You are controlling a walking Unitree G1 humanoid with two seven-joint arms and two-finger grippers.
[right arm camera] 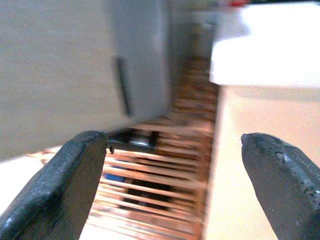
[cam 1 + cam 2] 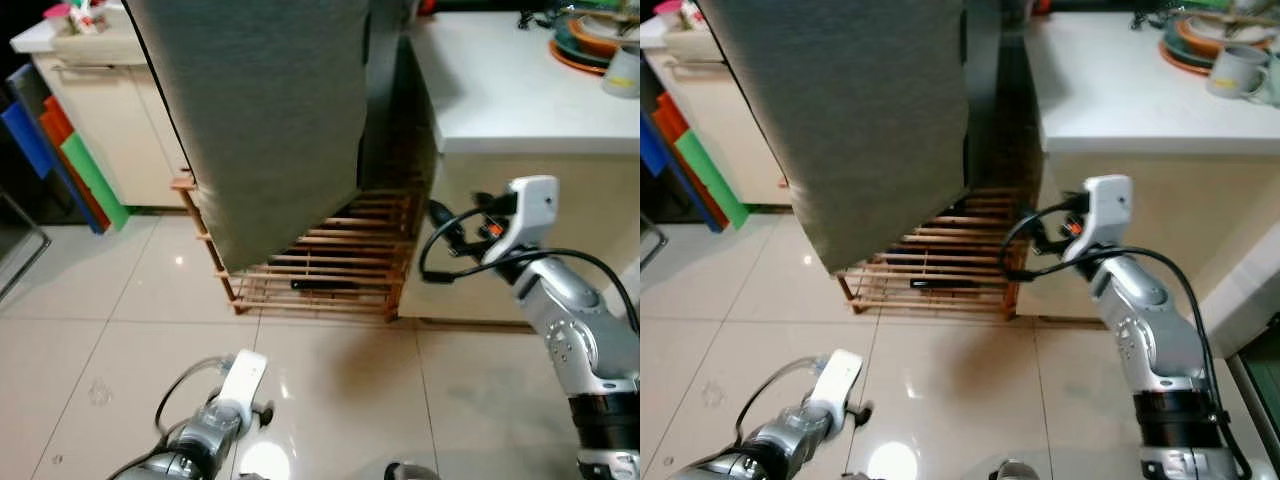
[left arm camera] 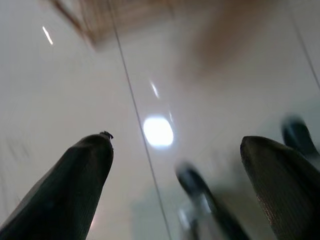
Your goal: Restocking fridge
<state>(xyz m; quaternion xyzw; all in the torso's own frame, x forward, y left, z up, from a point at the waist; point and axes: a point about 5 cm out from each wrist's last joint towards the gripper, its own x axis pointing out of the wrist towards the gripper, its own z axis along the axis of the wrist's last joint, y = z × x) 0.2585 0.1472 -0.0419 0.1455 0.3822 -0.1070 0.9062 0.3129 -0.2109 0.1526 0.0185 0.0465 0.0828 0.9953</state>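
Pale glossy floor tiles (image 2: 90,330) fill the lower half of the head views, with a bright light glare near the bottom centre. Filling the upper centre of the frame is the grey fridge door (image 2: 260,120), a broad flat panel slanting down to a corner above the floor; its dark side edge runs just right of it. Behind and beneath that corner stands a low wooden slatted rack (image 2: 330,265), with something dark lying among its slats. At upper right a white countertop (image 2: 500,90) carries stacked plates and a mug (image 2: 1237,68) in its far corner, and a cream cabinet front drops below it. At upper left sit a cream cupboard and blue, orange and green boards (image 2: 70,160) leaning against it. The right gripper (image 1: 175,165) is raised at middle right of the frame, just right of the rack and in front of the cabinet, pointed toward the fridge door's lower edge but apart from it; its fingers (image 1: 65,185) are spread wide with nothing between them. The left gripper (image 3: 175,175) hangs low at bottom left over the tiles, well below the door, its fingers likewise spread and empty.
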